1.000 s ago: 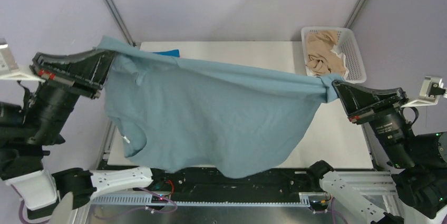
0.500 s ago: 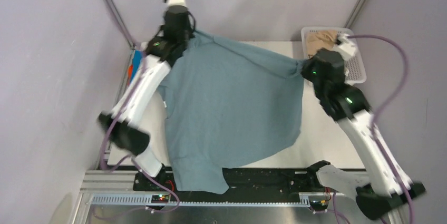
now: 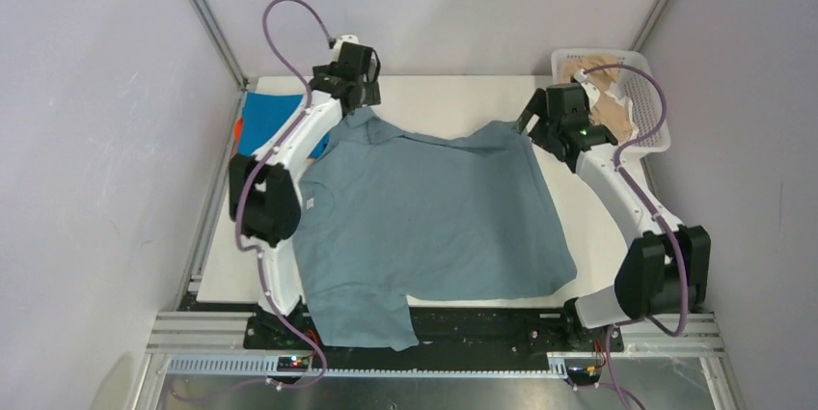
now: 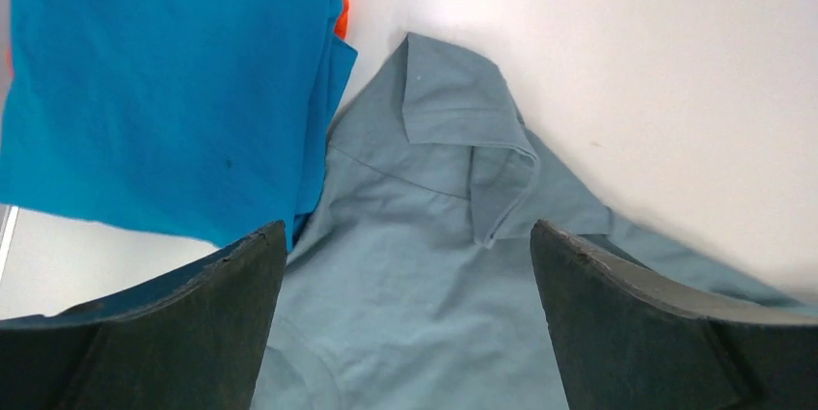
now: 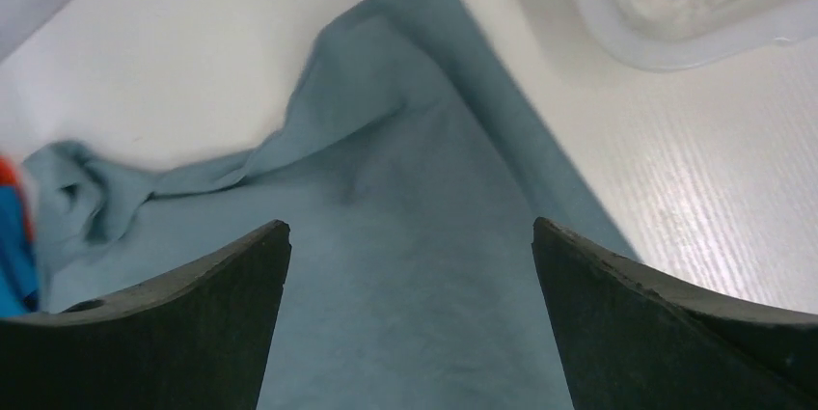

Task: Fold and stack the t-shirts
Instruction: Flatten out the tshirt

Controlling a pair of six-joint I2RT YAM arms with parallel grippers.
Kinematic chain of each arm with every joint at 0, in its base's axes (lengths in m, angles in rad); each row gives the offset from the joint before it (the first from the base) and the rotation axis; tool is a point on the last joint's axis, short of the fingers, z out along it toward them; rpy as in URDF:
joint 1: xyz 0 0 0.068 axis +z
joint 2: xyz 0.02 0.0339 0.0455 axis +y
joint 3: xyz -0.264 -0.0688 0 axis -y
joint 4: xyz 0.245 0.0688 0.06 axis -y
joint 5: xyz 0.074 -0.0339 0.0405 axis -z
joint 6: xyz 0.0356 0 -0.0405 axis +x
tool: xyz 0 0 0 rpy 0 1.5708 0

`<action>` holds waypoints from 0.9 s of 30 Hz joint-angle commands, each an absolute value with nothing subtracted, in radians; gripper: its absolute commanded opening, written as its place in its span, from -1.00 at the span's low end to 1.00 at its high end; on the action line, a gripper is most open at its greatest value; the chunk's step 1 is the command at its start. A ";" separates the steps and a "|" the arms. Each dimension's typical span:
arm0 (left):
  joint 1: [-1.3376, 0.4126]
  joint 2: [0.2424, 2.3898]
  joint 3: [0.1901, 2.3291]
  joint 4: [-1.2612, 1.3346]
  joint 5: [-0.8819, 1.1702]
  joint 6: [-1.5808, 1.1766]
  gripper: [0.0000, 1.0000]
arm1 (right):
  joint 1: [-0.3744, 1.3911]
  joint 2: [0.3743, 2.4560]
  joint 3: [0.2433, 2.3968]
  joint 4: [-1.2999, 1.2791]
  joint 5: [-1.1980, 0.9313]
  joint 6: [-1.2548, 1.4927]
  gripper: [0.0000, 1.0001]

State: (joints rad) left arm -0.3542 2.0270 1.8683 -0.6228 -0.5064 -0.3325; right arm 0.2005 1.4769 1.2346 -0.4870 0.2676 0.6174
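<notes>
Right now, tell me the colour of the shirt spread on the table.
The shirt is muted grey-blue, clearest in the top view.

The white-and-black left arm (image 3: 289, 145) stretches from its base at 6 o'clock toward 11 o'clock, with its dark elbow joint bent out at about 9 o'clock. A purple cable (image 3: 280, 19) loops over the wrist. Its black left gripper (image 3: 359, 99) points down at the far end, and the dark fingers (image 4: 231, 304) are spread wide. The white-and-black right arm (image 3: 627, 193) reaches toward 1 o'clock, its elbow at about 4 o'clock. The black right gripper (image 3: 532, 128) tilts toward 9 o'clock, its fingers (image 5: 675, 314) likewise held wide apart.
</notes>
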 commanded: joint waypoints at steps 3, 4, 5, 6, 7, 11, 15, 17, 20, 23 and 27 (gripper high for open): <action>-0.386 1.711 1.631 -0.587 -0.465 -0.452 0.99 | 0.207 1.312 1.084 -0.406 0.037 0.538 0.99; -0.403 1.663 1.549 -0.585 -0.468 -0.464 0.99 | 0.207 1.294 1.060 -0.367 -0.010 0.516 0.99; -0.412 1.639 1.510 -0.582 -0.467 -0.491 0.99 | 0.207 1.290 1.026 -0.354 -0.082 0.504 0.99; -0.430 1.599 1.429 -0.579 -0.462 -0.505 0.99 | 0.211 1.289 1.014 -0.341 -0.113 0.489 0.99; -0.439 1.583 1.393 -0.563 -0.456 -0.524 0.99 | 0.218 1.291 0.994 -0.339 -0.143 0.484 0.99; -0.478 1.542 1.185 -0.482 -0.390 -0.553 0.99 | 0.271 1.335 0.952 -0.329 -0.103 0.467 0.99; -0.477 1.601 1.152 -0.449 -0.362 -0.570 0.99 | 0.280 1.409 0.948 -0.310 -0.070 0.506 0.99; -0.466 1.659 1.168 -0.449 -0.365 -0.577 0.99 | 0.279 1.450 0.939 -0.315 -0.044 0.514 0.99; -0.430 1.722 1.227 -0.443 -0.324 -0.593 0.99 | 0.274 1.486 0.912 -0.313 -0.026 0.519 0.99; -0.388 1.822 1.339 -0.429 -0.267 -0.604 0.99 | 0.270 1.515 0.887 -0.293 -0.026 0.521 0.99; -0.361 1.957 1.493 -0.424 -0.230 -0.603 0.99 | 0.271 1.553 0.867 -0.291 -0.026 0.519 0.99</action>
